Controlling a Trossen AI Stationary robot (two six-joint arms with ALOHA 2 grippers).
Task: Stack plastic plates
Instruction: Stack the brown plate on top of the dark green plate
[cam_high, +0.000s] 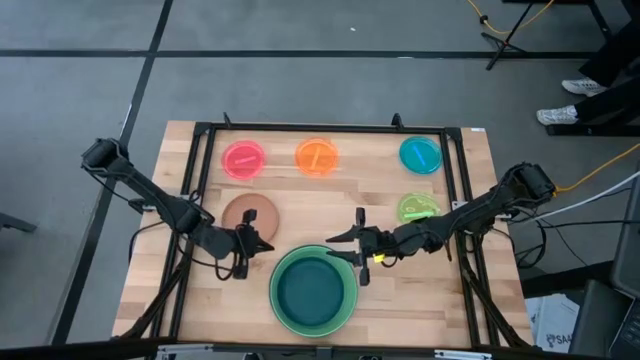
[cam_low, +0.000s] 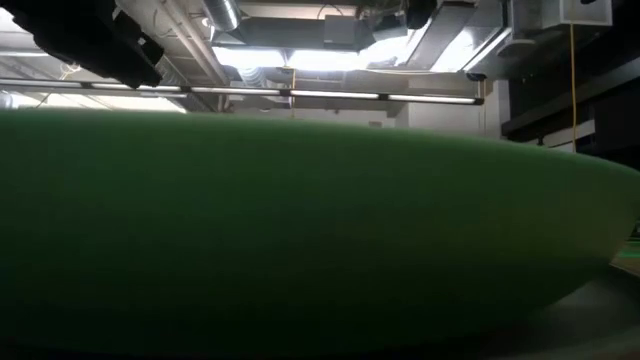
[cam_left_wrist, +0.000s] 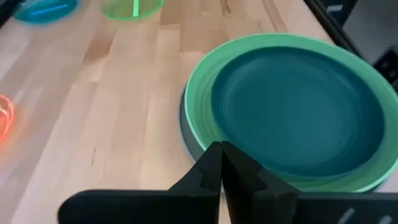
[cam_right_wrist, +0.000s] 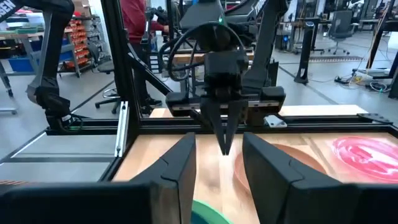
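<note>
A stack sits near the table's near edge: a dark teal plate (cam_high: 312, 293) inside a light green plate (cam_high: 345, 310), with a grey rim (cam_left_wrist: 185, 135) showing under it. My left gripper (cam_high: 268, 243), shut, is just left of the stack's far rim, near the brown plate (cam_high: 250, 214). My right gripper (cam_high: 337, 247), open, is over the stack's far rim and faces the left one. The small pink (cam_high: 243, 159), orange (cam_high: 317, 157), blue (cam_high: 420, 154) and lime (cam_high: 417, 208) plates lie flat on the table farther back.
A black frame (cam_high: 330, 128) runs around the tabletop, with rails along both sides. Bare wood (cam_high: 330, 205) lies between the brown and lime plates. The green plate's wall (cam_low: 300, 230) fills the low view. People and equipment show in the room beyond (cam_right_wrist: 134, 37).
</note>
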